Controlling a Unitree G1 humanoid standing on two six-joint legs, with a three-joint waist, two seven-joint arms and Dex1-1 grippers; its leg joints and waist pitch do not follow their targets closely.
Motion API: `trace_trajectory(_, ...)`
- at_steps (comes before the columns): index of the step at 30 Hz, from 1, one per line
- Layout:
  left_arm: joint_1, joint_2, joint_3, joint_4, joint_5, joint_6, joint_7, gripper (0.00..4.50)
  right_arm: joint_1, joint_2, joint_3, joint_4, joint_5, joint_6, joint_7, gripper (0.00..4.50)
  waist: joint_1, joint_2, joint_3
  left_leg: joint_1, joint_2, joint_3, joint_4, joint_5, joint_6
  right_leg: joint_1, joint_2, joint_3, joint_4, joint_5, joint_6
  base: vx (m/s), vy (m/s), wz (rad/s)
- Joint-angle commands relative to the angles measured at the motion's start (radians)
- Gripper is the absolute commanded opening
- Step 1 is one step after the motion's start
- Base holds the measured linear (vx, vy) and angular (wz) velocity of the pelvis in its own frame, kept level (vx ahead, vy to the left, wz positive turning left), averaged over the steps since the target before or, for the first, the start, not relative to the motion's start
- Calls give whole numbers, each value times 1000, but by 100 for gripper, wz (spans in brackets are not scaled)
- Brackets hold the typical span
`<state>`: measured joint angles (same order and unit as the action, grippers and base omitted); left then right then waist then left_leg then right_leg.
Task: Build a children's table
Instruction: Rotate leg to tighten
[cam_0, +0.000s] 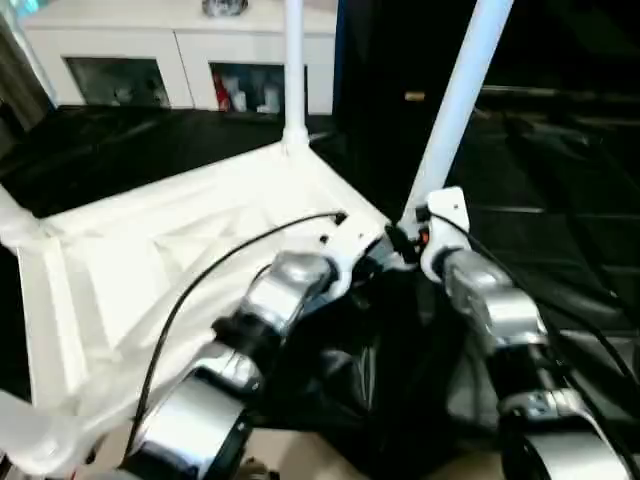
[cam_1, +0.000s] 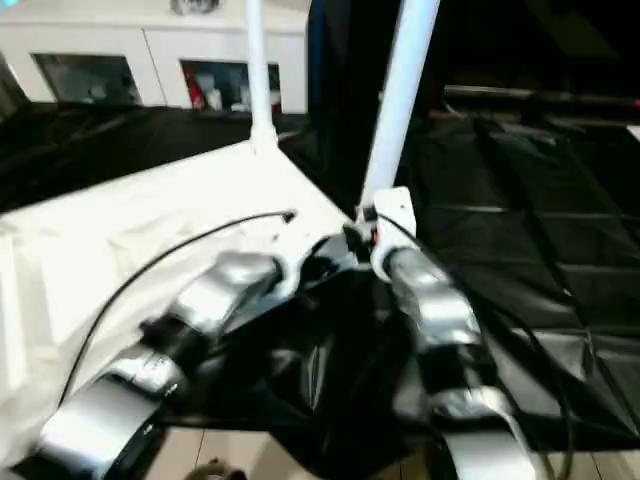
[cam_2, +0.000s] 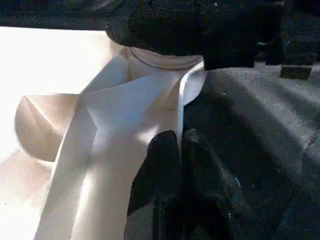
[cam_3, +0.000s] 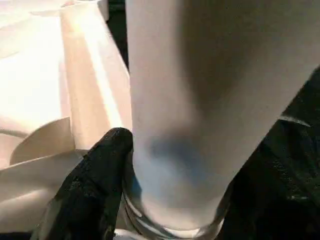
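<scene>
On the black-draped worktop (cam_0: 560, 200) the white tabletop (cam_0: 150, 260) lay upside down, its ribbed underside facing up. One white leg (cam_0: 294, 70) stood upright in the far corner socket. A second leg (cam_0: 455, 105) rose from the near right corner, leaning to the right.

Seen from its wrist, the left end effector (cam_2: 180, 150) had its two black fingers pressed together on the thin edge of the tabletop's side wall, close to that near corner socket (cam_2: 165, 57). The right end effector (cam_3: 175, 200) was set around the base of the leaning leg, one black finger (cam_3: 100, 170) lying against the tube where it met the socket; its other finger was hidden behind the leg. White cabinets (cam_0: 180, 60) stood beyond the worktop.
</scene>
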<state>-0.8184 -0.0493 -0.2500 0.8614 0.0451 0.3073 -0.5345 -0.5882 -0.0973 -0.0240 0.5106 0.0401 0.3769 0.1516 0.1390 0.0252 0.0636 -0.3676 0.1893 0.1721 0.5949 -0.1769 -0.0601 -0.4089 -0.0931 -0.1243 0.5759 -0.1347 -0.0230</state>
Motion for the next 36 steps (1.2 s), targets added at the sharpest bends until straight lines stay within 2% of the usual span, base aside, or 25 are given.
trace_trajectory(1,-58,-16,46,1,-3,-69,79,0,24,69,52,45,21,17,27,320,-2,-9,-87,7,28,-12,-67,-188,36,60,-68,49,-76,-341,-113,0,0,0)
trace_trajectory(3,-50,-10,35,-5,0,-85,48,0,25,68,41,40,35,13,38,333,-2,-9,-84,9,30,-13,-68,-214,38,61,-69,48,-80,-373,-107,0,0,0)
trace_trajectory(4,-41,-3,24,-11,1,-108,17,0,25,58,43,36,33,5,54,340,-6,-12,-83,7,29,-15,-71,-224,38,63,-69,46,-82,-394,-96,0,0,0)
trace_trajectory(6,-34,5,16,-11,0,-129,-11,0,26,42,58,28,16,-16,71,354,-10,-12,-83,9,29,-14,-70,-234,37,61,-70,46,-86,-413,-87,0,0,0)
trace_trajectory(7,-33,7,14,-12,0,-132,-17,0,27,38,61,27,14,-19,76,354,-11,-11,-83,9,30,-14,-70,-231,37,61,-70,47,-85,-410,-88,0,0,0)
trace_trajectory(8,-25,16,7,-18,2,-138,-34,0,29,23,70,21,11,-28,95,354,-12,-15,-83,8,30,-14,-71,-227,39,62,-70,47,-85,-409,-88,0,0,0)
trace_trajectory(12,27,69,-20,-80,-5,-166,-157,0,68,-67,104,-60,30,-66,294,354,-8,-15,-84,2,33,-13,-68,-201,65,67,-72,51,-74,-353,-105,0,0,0)
trace_trajectory(14,64,102,-34,-139,-18,-172,-228,0,102,-126,128,-126,52,-71,409,354,-6,-16,-84,4,35,-11,-67,-192,77,66,-73,52,-73,-355,-115,0,0,0)
trace_trajectory(16,95,131,-48,-192,-28,-178,-290,0,127,-179,150,-171,57,-85,493,354,-3,-15,-83,5,39,-12,-68,-196,77,67,-73,52,-73,-364,-115,0,0,0)
trace_trajectory(17,122,155,-58,-239,-42,-181,-344,0,142,-221,164,-193,56,-99,549,354,-4,-13,-81,7,40,-12,-69,-207,74,62,-71,52,-76,-383,-115,0,0,0)
trace_trajectory(20,166,198,-74,-319,-64,-182,-427,0,159,-283,174,-215,56,-127,626,354,-2,-16,-79,10,39,-10,-69,-224,62,57,-72,52,-80,-427,-111,0,0,0)
trace_trajectory(21,166,198,-74,-319,-64,-182,-427,0,159,-283,174,-215,56,-127,626,354,1,-14,-80,12,42,-12,-69,-231,58,58,-76,52,-78,-434,-113,0,0,0)
trace_trajectory(22,195,231,-87,-371,-72,-175,-476,0,167,-317,172,-226,63,-133,680,354,1,-17,-79,12,43,-11,-70,-234,60,57,-75,53,-80,-439,-113,0,0,0)
trace_trajectory(24,231,274,-101,-443,-83,-154,-533,0,174,-353,168,-242,79,-134,739,354,6,-14,-79,14,46,-11,-70,-240,60,55,-75,55,-78,-438,-115,0,0,0)
trace_trajectory(25,238,282,-103,-460,-85,-148,-544,0,175,-358,168,-247,83,-132,749,354,7,-13,-79,11,48,-12,-71,-233,63,56,-74,56,-74,-418,-120,0,0,0)
trace_trajectory(26,247,290,-102,-478,-85,-138,-552,0,176,-365,172,-250,88,-131,762,354,6,-18,-78,10,46,-11,-71,-233,63,55,-70,55,-73,-409,-124,0,0,0)
trace_trajectory(28,259,303,-101,-504,-83,-124,-567,0,175,-372,180,-246,83,-141,773,354,7,-14,-78,13,46,-11,-71,-238,58,53,-72,55,-74,-419,-126,0,0,0)
trace_trajectory(29,264,308,-101,-514,-82,-119,-573,0,174,-372,181,-241,82,-142,776,354,5,-14,-77,10,46,-13,-71,-239,53,55,-73,55,-73,-422,-124,0,0,0)
trace_trajectory(32,270,318,-103,-530,-83,-108,-572,0,171,-363,176,-231,93,-143,786,354,2,-15,-78,10,44,-12,-71,-240,50,54,-72,55,-74,-420,-122,0,0,0)
trace_trajectory(34,272,323,-103,-534,-85,-104,-573,0,173,-359,176,-236,102,-138,797,329,3,-18,-79,9,43,-12,-70,-233,53,56,-73,55,-74,-421,-120,0,0,0)
trace_trajectory(36,275,327,-103,-542,-87,-97,-575,0,176,-358,178,-241,108,-135,804,317,3,-15,-79,8,43,-12,-69,-224,56,57,-73,55,-72,-417,-119,0,0,0)
